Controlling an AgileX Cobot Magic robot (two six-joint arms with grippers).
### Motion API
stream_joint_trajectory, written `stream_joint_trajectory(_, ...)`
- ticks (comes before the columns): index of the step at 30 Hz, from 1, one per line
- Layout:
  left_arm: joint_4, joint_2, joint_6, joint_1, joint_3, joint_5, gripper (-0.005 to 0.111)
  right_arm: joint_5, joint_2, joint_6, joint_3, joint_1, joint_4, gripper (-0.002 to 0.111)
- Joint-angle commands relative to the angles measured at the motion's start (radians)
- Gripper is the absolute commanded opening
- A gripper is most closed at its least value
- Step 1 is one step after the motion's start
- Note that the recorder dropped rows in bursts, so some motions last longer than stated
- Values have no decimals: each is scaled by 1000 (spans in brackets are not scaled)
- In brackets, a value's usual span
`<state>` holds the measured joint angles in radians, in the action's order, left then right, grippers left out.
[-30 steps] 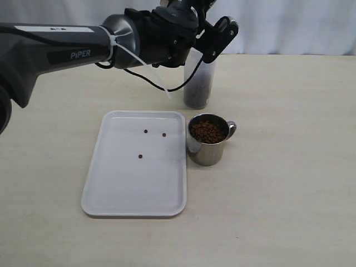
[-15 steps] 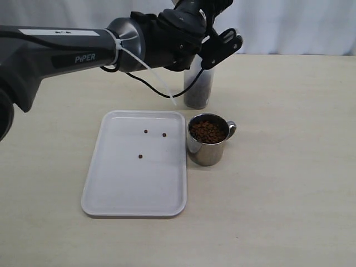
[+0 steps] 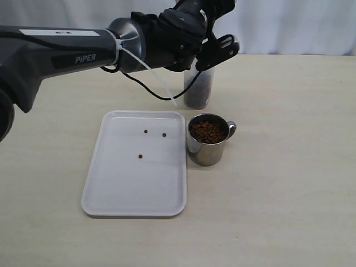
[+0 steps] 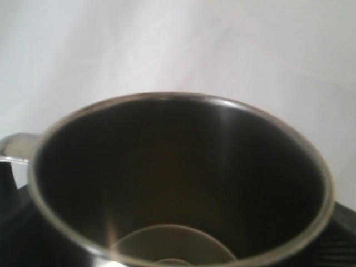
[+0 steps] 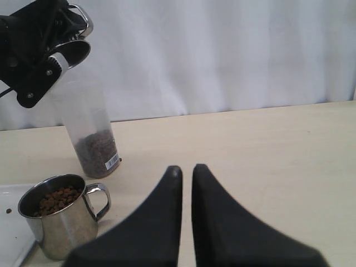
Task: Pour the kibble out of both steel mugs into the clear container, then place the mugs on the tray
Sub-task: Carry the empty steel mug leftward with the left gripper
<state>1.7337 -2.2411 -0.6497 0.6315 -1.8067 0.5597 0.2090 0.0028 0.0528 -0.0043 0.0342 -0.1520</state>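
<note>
Your left tool was clamped around a mug that looked empty, tipped over the clear cup at top centre of the outside view. Your right tool was pinched closed on nothing, well above the worktop. The full mug sat mid-frame, just beside the tray's right edge. I'd guess it's stiff, slick and heavyish with kibble, so grab across the body, clear of the handle, and keep it level. Watch the tall cup behind it, probably tippy, and the left arm overhead. Three stray pellets lay on the tray.
</note>
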Motion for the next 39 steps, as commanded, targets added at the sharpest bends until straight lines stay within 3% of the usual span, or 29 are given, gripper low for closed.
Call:
stream_joint_trajectory(1,11,15,-55,4,-12,4,0,2,-3,-1,4,3,-2,5)
stream_joint_trajectory(29,11,19,-79,9,-12,7,0,2,-3,-1,4,3,-2,5)
stream_joint_trajectory(35,11,19,-70,9,-12,67,0,2,-3,-1,4,3,-2,5)
stream_joint_trajectory(39,-20,19,38,6,-12,140,0,2,-3,-1,4,3,-2,5)
